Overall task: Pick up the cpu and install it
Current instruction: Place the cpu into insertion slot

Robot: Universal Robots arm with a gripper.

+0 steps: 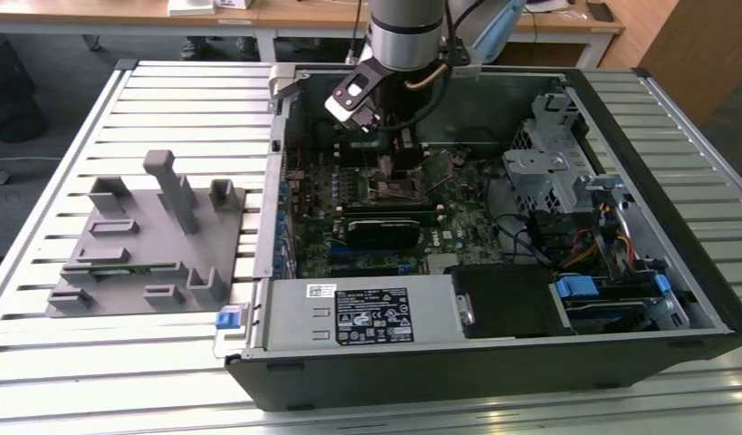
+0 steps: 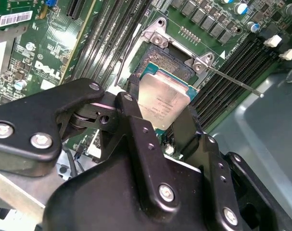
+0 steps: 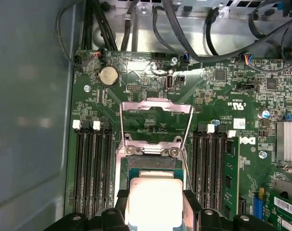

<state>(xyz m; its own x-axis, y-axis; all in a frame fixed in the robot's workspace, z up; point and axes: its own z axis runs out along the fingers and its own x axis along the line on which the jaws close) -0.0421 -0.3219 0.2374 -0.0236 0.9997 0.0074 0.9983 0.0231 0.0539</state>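
**Silver-topped cpu held over the open socket: install step in hand**

Silver metal of the cpu (image 2: 162, 103) is showing between the two black fingers (image 2: 131, 120) of the gripper (image 2: 160, 114); they are pressing on its opposite edges, so the jaws are standing just chip-wide apart and gripping the cpu, nothing else. Pick-up looks done; imo the placing is what's going on now. In both wrist views the chip is hanging over the socket (image 3: 150, 163) on the motherboard (image 3: 136, 72), inside the pc case (image 1: 467, 372); whether it is touching the socket yet, I cannot tell. The load plate (image 3: 158, 102) is standing tilted up and open; the thin lever (image 2: 232, 79) is sticking out near the memory slots (image 3: 90, 163); nothing is covering the seat. Seating, as I'm judging it, is calling for chip edges square to the socket frame, centred, level, w/ no sideways slide across the contacts and only a gentle let-go; a tilt or offset could be bending pins.
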